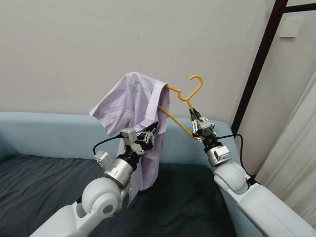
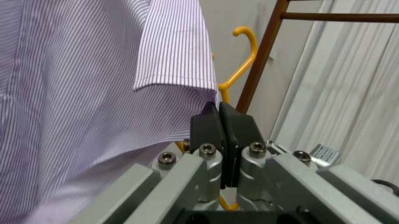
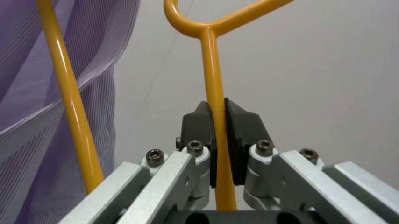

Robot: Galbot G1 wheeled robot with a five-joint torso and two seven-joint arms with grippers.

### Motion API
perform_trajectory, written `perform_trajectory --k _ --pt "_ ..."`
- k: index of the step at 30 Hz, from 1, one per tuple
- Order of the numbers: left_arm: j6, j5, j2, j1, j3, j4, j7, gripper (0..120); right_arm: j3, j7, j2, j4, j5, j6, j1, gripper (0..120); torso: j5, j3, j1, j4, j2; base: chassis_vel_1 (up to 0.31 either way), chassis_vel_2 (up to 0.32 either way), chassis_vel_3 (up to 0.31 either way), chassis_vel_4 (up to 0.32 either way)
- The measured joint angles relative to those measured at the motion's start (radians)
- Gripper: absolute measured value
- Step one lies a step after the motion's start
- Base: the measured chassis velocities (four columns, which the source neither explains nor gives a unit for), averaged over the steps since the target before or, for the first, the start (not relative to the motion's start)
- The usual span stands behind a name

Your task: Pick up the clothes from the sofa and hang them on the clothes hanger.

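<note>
While both arms reach up over the sofa [image 1: 44,133], the purple striped shirt [image 1: 131,103] hangs in the air above the dark seat [image 1: 39,182], in front of the pale wall [image 1: 74,44]. It does not touch the seat. Part of the shirt sits on the yellow hanger [image 1: 183,98]. One end of the hanger goes in under the collar, and the hook and the other end stick out bare on the right. The hanger is tilted, with its hook high up and pointing to the right. The left gripper [image 1: 150,132] is at the front of the shirt, just under the collar. Its jaws are pressed tight together, and they pinch the edge of the cloth between them. The right gripper [image 1: 196,121] is near the right end of the sofa, at the bare end of the hanger. Its jaws are squeezed tight on the thin yellow bar, which runs straight up between them. The two grippers are close but do not touch.
</note>
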Motion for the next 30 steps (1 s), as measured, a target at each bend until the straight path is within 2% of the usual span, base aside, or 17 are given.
perform_trajectory --k 6,9,12,16,17,21,22,25,30 --pt "-0.003 0.038 0.003 0.028 -0.006 0.023 -0.008 0 0.007 0.004 0.007 0.003 0.005 0.004 -0.008 4 -0.0002 0.000 0.000 0.0003 0.000 0.000 0.000 0.000 0.000" --pt "-0.004 0.064 0.000 0.034 -0.009 0.035 -0.043 3 0.016 -0.012 0.004 0.018 0.035 0.004 -0.008 4 -0.0003 0.000 0.000 0.0001 0.000 0.000 0.000 0.000 0.000" --pt "-0.009 0.087 0.004 0.040 -0.018 0.043 -0.057 11 0.020 -0.036 -0.004 0.029 0.063 0.005 -0.011 4 -0.0003 0.000 0.000 0.0001 0.000 0.000 0.000 0.000 0.000" --pt "-0.028 0.104 0.055 0.083 -0.057 0.019 -0.061 30 0.032 -0.056 -0.010 0.033 0.087 0.015 -0.021 4 -0.0004 0.000 0.000 -0.0002 0.000 0.000 0.000 0.000 0.000" --pt "-0.028 0.104 0.055 0.083 -0.057 0.019 -0.061 30 0.032 -0.056 -0.010 0.033 0.087 0.015 -0.021 4 -0.0004 0.000 0.000 -0.0002 0.000 0.000 0.000 0.000 0.000" --pt "-0.051 0.116 0.148 0.175 -0.131 -0.029 -0.050 47 0.058 -0.074 0.004 -0.006 0.090 0.043 -0.020 4 -0.0003 0.000 0.000 0.0003 0.000 0.000 0.000 0.000 0.000" --pt "-0.051 0.116 0.148 0.175 -0.131 -0.029 -0.050 47 0.058 -0.074 0.004 -0.006 0.090 0.043 -0.020 4 -0.0003 0.000 0.000 0.0003 0.000 0.000 0.000 0.000 0.000" --pt "-0.073 0.152 0.232 0.232 -0.171 -0.052 -0.053 61 0.074 -0.086 0.011 -0.035 0.069 0.062 -0.026 4 -0.0006 0.000 0.000 0.0007 0.000 0.000 0.000 0.000 0.000" --pt "-0.093 0.135 0.323 0.192 -0.222 -0.075 -0.045 79 0.085 -0.117 0.020 -0.080 -0.033 0.103 -0.036 4 -0.0002 0.000 0.000 0.0000 0.000 0.000 0.000 0.000 0.000"
